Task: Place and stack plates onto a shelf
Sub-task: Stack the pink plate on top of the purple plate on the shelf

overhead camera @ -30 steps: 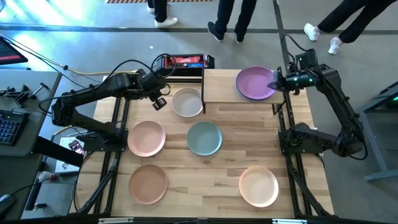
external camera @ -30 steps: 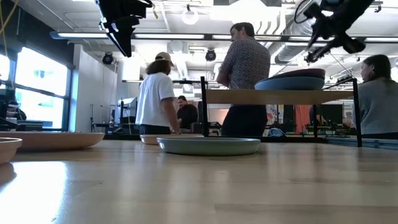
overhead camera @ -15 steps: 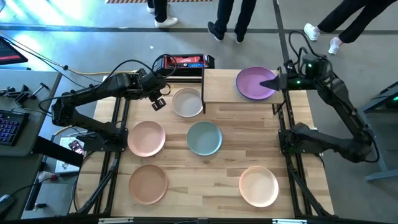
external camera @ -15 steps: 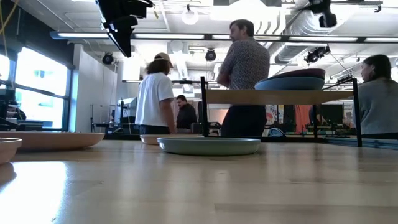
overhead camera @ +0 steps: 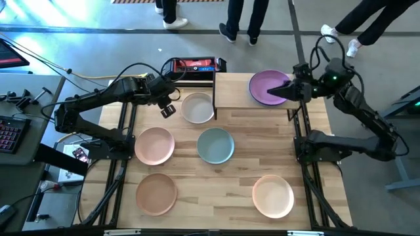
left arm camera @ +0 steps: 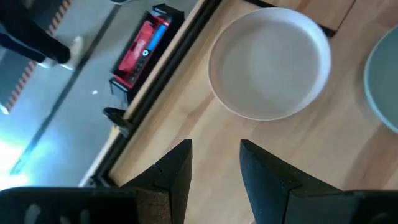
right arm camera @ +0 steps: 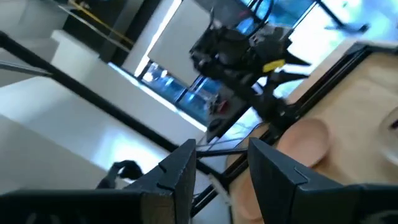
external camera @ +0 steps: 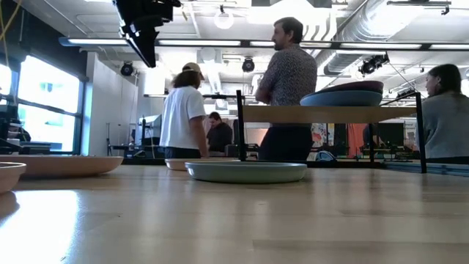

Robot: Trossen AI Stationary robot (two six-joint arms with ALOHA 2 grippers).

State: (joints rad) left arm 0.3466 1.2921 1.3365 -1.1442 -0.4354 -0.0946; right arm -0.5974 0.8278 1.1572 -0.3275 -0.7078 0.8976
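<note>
My right pincer [overhead camera: 291, 90], released and empty, has lifted off the purple plate [overhead camera: 268, 87], now stacked on the shelf [overhead camera: 231, 92] at 1 o'clock; five plates remain on the table [overhead camera: 233, 183].

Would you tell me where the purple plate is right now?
In the high view, the purple plate lies on the right half of the shelf, atop a blue plate, beside the right gripper.

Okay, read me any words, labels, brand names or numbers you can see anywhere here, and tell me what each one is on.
Nothing can be read.
Red-and-black device beyond the table's far edge: pale marks on its red top, too small and blurred to read.
Plates, shelf and both arms: no lettering visible.
</note>
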